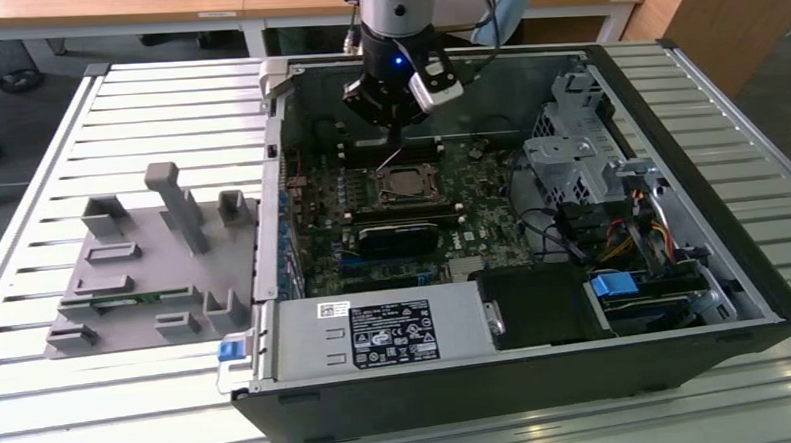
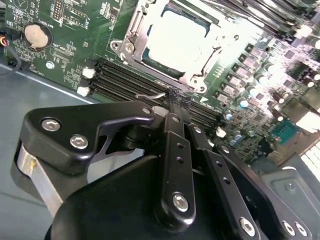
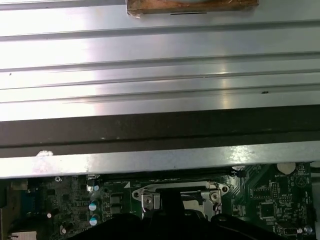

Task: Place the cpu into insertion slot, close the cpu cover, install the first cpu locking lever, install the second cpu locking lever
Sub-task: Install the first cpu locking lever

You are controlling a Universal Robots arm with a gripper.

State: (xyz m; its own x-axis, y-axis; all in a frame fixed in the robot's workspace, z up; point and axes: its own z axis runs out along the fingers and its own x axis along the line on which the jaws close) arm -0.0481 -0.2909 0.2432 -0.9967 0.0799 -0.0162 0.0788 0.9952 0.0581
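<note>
My gripper (image 1: 389, 140) hangs inside the open computer case, just beyond the far side of the insertion slot (image 1: 401, 187). In the second wrist view the cpu (image 2: 176, 37) lies flat in the slot, its pale metal face up. The silvery cpu cover (image 2: 131, 30) lies down around it as a frame. My gripper (image 2: 173, 99) is shut, its black fingers meeting at the tips. A thin wire locking lever (image 2: 149, 94) ends right at those tips; I cannot tell whether it is pinched. The first wrist view shows the cpu cover (image 3: 150, 192) with my gripper (image 3: 172, 200) in front of it.
Long black memory slots (image 2: 125, 75) run beside the socket under my fingertips. A large black card (image 1: 399, 236), a power supply (image 1: 373, 333) and drive cages (image 1: 580, 163) crowd the case. A grey fixture block (image 1: 144, 262) sits on the slatted table at the exterior view's left.
</note>
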